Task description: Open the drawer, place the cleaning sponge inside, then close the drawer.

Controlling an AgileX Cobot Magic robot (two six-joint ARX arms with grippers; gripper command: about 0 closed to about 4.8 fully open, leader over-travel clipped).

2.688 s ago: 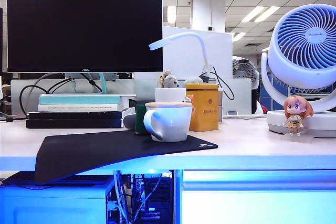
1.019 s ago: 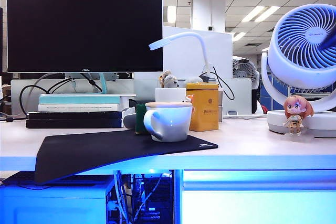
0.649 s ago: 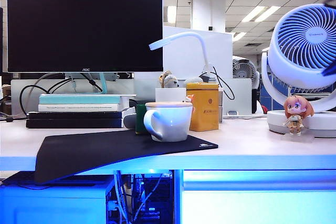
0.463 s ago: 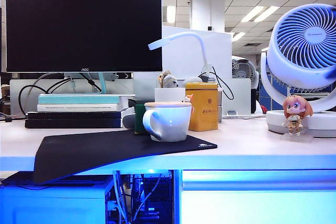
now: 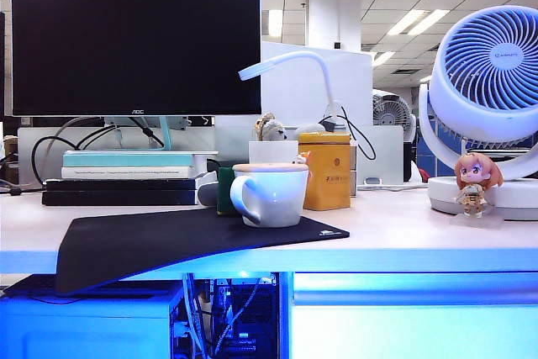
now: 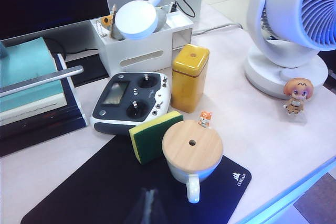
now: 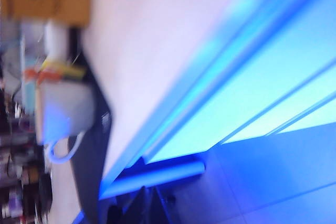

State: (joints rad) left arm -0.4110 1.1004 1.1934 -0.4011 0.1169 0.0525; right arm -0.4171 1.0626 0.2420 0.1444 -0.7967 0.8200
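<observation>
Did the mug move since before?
No. The mug sits on the black mat, just in front of the yellow tin, same as earlier.

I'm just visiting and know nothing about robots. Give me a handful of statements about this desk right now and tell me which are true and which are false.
1. The cleaning sponge stands on edge against the mug. True.
2. The mug has no lid. False: a round wooden lid with a small hole covers it.
3. The drawer under the desk is closed. True.
4. The left gripper grips the sponge. False: it hangs shut above the black mat, holding nothing.
5. The yellow tin lies on its side. False: it stands upright.
6. The right gripper is shut, near the desk's front edge. True.
</observation>
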